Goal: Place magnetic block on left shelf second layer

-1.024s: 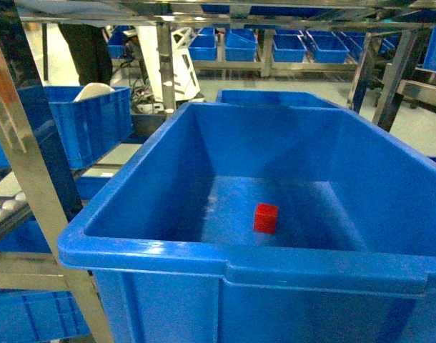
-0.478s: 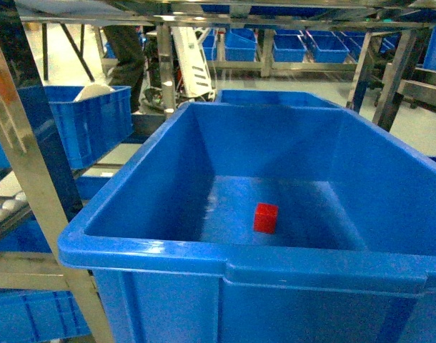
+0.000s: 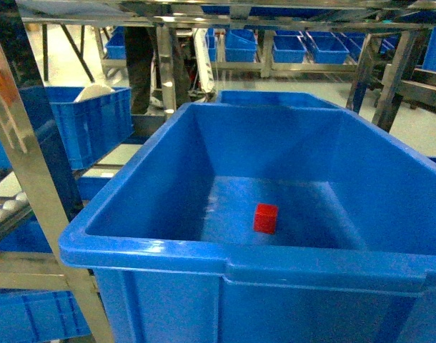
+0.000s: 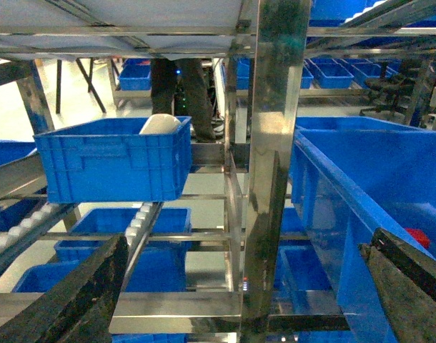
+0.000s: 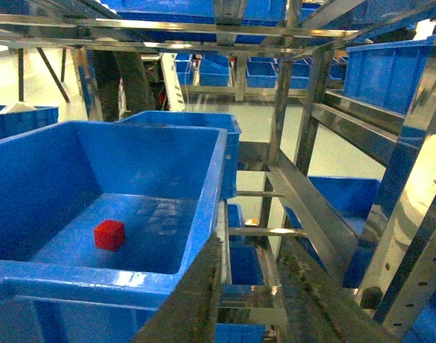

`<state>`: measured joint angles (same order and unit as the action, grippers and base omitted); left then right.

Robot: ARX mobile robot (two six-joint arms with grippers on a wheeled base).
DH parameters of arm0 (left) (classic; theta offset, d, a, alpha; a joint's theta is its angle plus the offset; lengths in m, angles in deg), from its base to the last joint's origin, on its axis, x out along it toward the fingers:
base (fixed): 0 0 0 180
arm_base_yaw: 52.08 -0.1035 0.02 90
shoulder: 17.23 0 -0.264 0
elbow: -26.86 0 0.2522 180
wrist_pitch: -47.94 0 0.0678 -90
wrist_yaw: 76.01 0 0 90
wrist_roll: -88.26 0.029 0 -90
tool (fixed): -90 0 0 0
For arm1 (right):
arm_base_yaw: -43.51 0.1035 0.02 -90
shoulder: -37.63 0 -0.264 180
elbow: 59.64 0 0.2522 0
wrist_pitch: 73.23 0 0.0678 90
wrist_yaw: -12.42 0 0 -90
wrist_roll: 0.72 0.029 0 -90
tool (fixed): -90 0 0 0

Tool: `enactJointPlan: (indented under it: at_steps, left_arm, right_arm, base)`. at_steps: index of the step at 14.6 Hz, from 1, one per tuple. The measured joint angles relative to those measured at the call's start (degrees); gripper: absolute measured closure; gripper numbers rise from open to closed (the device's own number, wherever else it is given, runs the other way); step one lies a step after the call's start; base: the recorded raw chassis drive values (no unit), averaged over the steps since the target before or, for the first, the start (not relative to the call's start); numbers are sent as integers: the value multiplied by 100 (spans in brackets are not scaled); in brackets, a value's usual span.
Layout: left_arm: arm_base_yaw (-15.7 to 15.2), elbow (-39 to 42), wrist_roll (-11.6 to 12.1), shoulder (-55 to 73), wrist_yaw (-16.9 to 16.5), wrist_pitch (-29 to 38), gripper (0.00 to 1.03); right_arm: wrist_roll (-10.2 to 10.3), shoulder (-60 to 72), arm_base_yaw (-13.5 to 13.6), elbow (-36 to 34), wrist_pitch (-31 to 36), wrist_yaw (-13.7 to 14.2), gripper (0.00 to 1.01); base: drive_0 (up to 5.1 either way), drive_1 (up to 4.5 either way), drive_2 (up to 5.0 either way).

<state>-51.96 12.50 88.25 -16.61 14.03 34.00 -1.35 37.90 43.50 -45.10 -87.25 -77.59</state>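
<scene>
The magnetic block (image 3: 266, 218) is a small red cube lying on the floor of a large blue bin (image 3: 204, 261). It also shows in the right wrist view (image 5: 109, 234), and a red sliver of it (image 4: 418, 236) peeks over the bin wall in the left wrist view. My left gripper (image 4: 239, 286) is wide open and empty, facing a steel rack post (image 4: 275, 143) with the left shelf beyond it. My right gripper (image 5: 252, 246) hangs open and empty just right of the bin's rim (image 5: 219, 186). Neither gripper shows in the head view.
On the left shelf a smaller blue crate (image 4: 114, 157) holds a white object (image 4: 161, 123); roller rails (image 4: 143, 218) and more blue crates lie below it. Steel uprights (image 3: 28, 179) flank the bin. A person (image 3: 141, 64) stands behind the rack.
The person behind the rack has walked to the right. The red block and the bin have not moved.
</scene>
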Motion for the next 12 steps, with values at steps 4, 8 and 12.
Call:
enactJointPlan:
  at_steps: [4, 8, 12]
  left_arm:
    - [0, 0, 0, 0, 0, 0, 5]
    - [0, 0, 0, 2, -2, 0, 5]
    - [0, 0, 0, 0, 0, 0, 5]
  right_arm:
    - [0, 0, 0, 0, 0, 0, 29]
    - [7, 0, 0, 0, 0, 0, 3]
    - [7, 0, 0, 0, 0, 0, 3]
  base:
    - [0, 0, 0]
    - [0, 0, 0]
    - [0, 0, 0]
